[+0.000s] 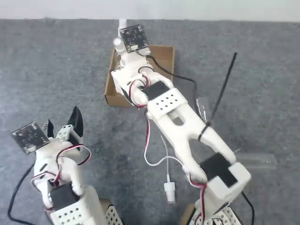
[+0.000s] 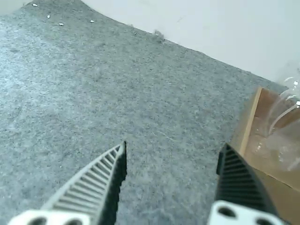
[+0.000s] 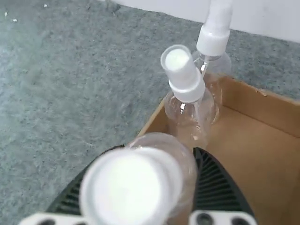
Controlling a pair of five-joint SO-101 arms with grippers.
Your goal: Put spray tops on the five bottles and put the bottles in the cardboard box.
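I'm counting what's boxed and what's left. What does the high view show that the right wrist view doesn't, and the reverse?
High view adds: a loose spray top lying on the table near the arm bases, a clear bottle lying on its side at the right, and the left gripper, open.
Right wrist view adds: the right gripper shut on a capped bottle, and the clear bodies of two more capped bottles standing in a corner of the box.
Shared: the cardboard box and the grey table.
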